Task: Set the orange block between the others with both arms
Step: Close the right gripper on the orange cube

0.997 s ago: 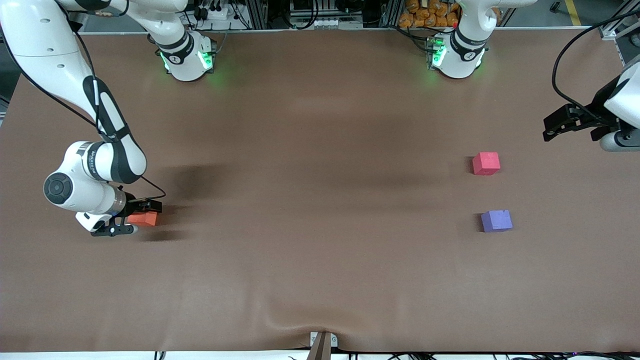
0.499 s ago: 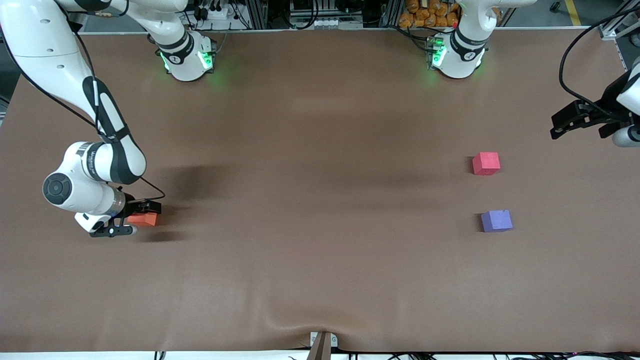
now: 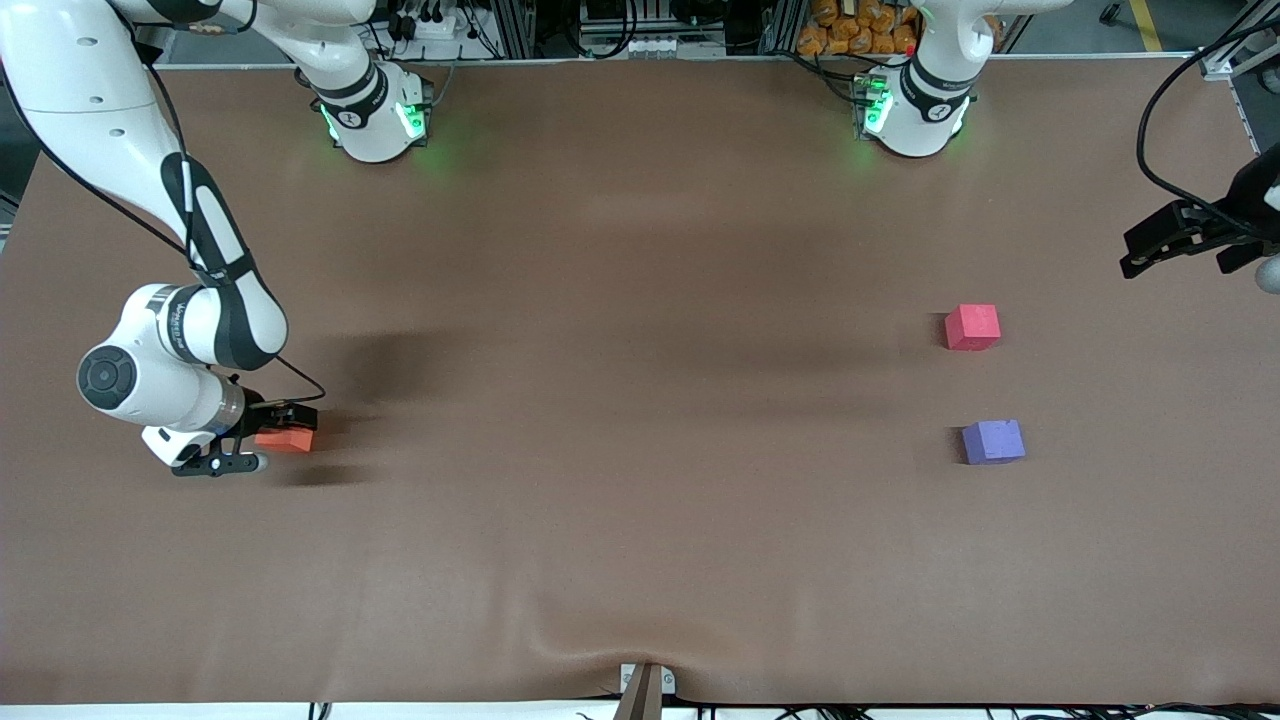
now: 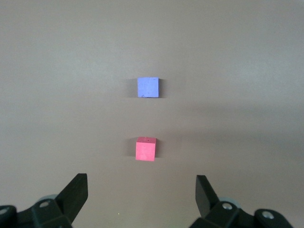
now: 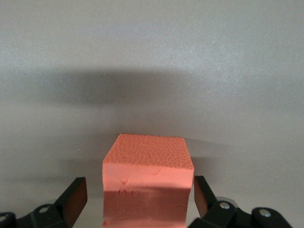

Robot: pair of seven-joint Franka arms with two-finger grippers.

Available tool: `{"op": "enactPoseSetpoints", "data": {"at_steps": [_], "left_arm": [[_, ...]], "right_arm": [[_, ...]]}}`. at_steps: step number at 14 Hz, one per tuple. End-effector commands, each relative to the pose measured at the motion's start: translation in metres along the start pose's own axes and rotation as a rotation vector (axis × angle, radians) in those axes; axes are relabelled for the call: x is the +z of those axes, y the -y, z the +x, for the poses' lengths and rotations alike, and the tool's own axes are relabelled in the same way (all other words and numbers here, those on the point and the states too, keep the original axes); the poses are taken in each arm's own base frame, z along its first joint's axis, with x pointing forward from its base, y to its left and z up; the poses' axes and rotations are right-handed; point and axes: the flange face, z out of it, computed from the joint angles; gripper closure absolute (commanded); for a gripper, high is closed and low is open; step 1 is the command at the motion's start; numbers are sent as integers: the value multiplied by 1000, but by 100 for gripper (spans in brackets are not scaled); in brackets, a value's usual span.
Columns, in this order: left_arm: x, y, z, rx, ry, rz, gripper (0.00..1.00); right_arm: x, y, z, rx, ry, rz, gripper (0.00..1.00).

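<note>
Orange block [image 3: 286, 438] sits on worktop [image 3: 620, 400] at the right arm's end, between the wide fingers of the right gripper [image 3: 262, 436], apparently untouched. Fingers to be closed squarely on opposite faces before lifting. Left gripper [image 3: 1150, 245], fingers wide, waits high above the worktop, away from red block [image 3: 972, 326] and purple block [image 3: 992, 441].

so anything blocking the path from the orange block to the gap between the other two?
Nothing visible. The orange block sits between the right gripper's open fingers at the right arm's end; only bare table lies between it and the gap separating the pinkish-red cube from the blue-purple cube.
</note>
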Motion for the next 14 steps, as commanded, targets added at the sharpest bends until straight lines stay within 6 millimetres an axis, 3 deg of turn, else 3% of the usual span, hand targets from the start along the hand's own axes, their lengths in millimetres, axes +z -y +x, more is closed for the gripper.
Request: {"op": "enactPoseSetpoints", "data": {"at_steps": [1, 2, 3, 5, 6, 7, 10, 14], "left_arm": [[-7, 4, -6, 14, 7, -15, 0], [-7, 4, -6, 14, 7, -15, 0], [-7, 4, -6, 14, 7, -15, 0], [-7, 4, -6, 14, 9, -15, 0], [-6, 5, -6, 13, 10, -15, 0], [-6, 5, -6, 13, 10, -15, 0], [-6, 4, -6, 13, 10, -15, 0], [-6, 4, -6, 12, 10, -17, 0]], "right_arm": [[6, -6, 8, -12, -8, -1, 0], [6, -6, 8, -12, -6, -1, 0], [7, -6, 7, -12, -3, 0, 13], [9, -6, 6, -12, 6, 1, 71], [8, -6, 6, -12, 7, 2, 95], [8, -5, 5, -12, 10, 2, 100], [4, 1, 5, -15, 19, 3, 100], [-40, 11, 9, -34, -21, -2, 100]]}}
